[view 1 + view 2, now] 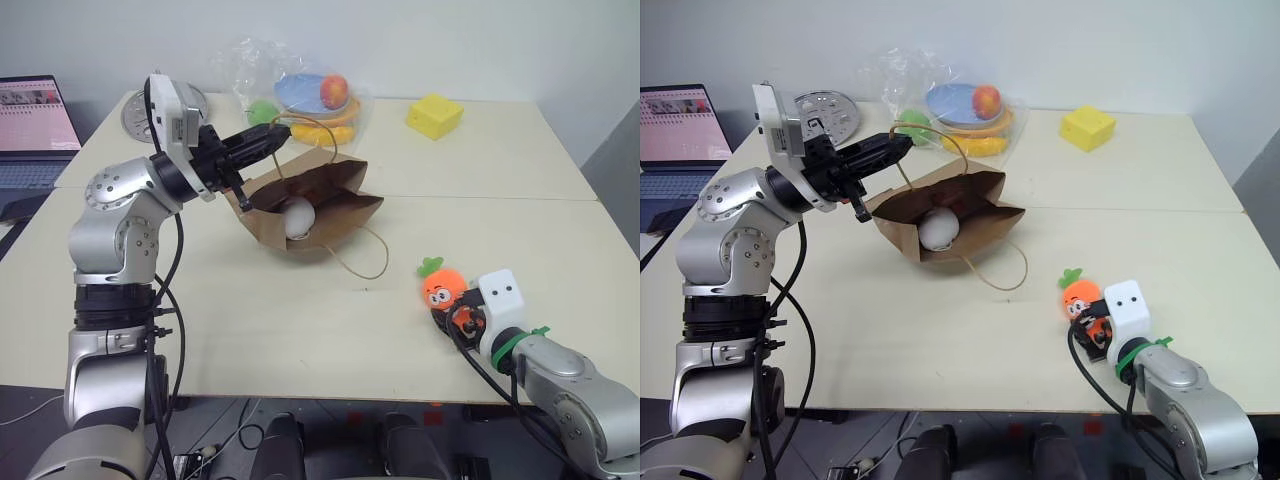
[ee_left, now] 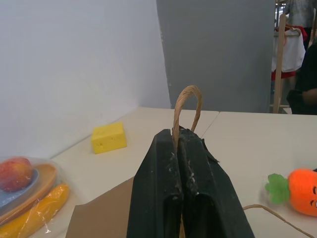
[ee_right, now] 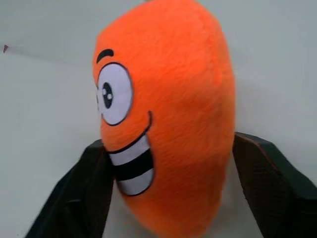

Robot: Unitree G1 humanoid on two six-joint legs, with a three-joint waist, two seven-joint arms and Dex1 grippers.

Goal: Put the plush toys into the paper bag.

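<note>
Two plush toys to track. I see the white egg toy lying inside the paper bag, which sits tipped with its mouth open near the middle of the desk. My left pincer is pressed together on the bag's handle, holding that edge up. The carrot toy lies on the desk near the front right edge (grinning face toward the wrist camera); my right pincer has a finger on each side of it, touching its flanks.
</note>
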